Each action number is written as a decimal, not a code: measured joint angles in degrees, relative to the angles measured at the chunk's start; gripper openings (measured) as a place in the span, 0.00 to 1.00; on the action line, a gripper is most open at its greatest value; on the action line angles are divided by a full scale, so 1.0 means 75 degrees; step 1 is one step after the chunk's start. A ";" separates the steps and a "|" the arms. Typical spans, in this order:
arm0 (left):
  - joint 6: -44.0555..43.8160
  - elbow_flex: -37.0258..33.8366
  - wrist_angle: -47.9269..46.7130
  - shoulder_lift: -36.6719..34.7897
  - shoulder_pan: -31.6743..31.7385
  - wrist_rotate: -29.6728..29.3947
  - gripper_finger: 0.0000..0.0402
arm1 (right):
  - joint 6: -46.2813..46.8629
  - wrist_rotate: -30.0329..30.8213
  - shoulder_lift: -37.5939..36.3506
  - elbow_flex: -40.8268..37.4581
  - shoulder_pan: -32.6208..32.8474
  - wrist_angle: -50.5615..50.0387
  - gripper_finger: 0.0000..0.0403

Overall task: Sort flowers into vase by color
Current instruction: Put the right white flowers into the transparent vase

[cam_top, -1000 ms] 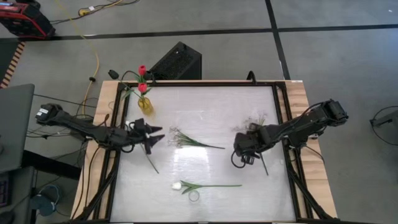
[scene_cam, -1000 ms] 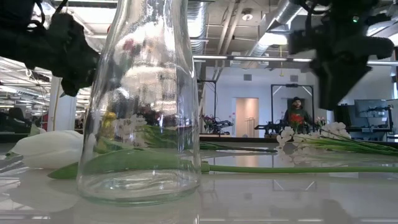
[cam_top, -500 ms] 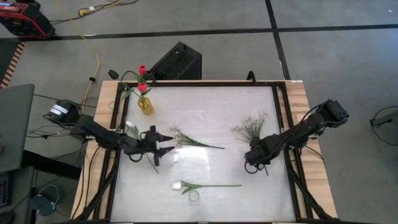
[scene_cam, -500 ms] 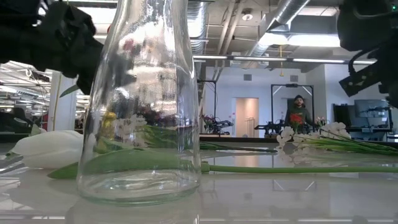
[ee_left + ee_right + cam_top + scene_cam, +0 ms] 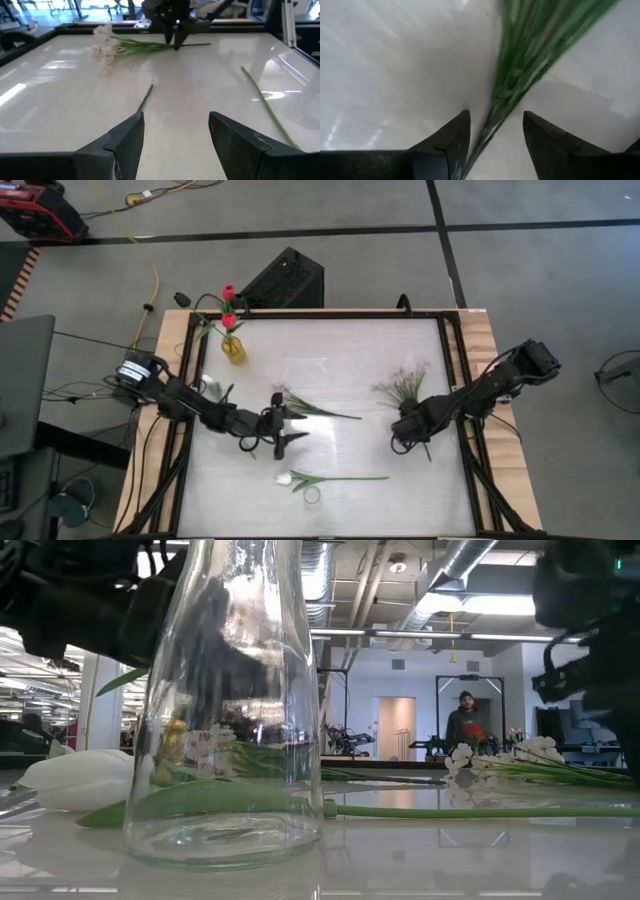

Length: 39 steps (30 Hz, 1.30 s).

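A sprig of tiny white blossoms (image 5: 402, 387) lies at the table's right, and its stems (image 5: 520, 65) run between the open fingers of my right gripper (image 5: 404, 431) (image 5: 492, 117); I cannot tell whether the fingers touch them. A second sprig (image 5: 312, 409) lies at mid-table. My left gripper (image 5: 290, 420) (image 5: 175, 120) is open and empty, above that sprig's blossom end. A white tulip (image 5: 288, 478) lies near the front with its stem (image 5: 265, 105) toward the right. A clear glass vase (image 5: 225, 700) stands beside it. Red tulips (image 5: 229, 306) stand in a small yellow vase (image 5: 233, 348).
Dark rails (image 5: 455, 370) frame the white tabletop. The clear vase (image 5: 312, 495) stands close to the near edge, right by the tulip's stem. A black box (image 5: 283, 280) sits beyond the far edge. A person (image 5: 464, 726) stands far off in the room.
My left gripper has reached toward the table's right, from near the left rail to the blossom end of the middle sprig, staying open. My right gripper has shifted a little toward the right and near edges, along the right sprig's stems.
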 joint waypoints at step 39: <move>-0.0428 0.0051 -0.0575 -0.0087 0.0173 -0.0425 0.53 | -1.0080 0.0916 0.1247 0.2515 0.1284 1.2624 0.04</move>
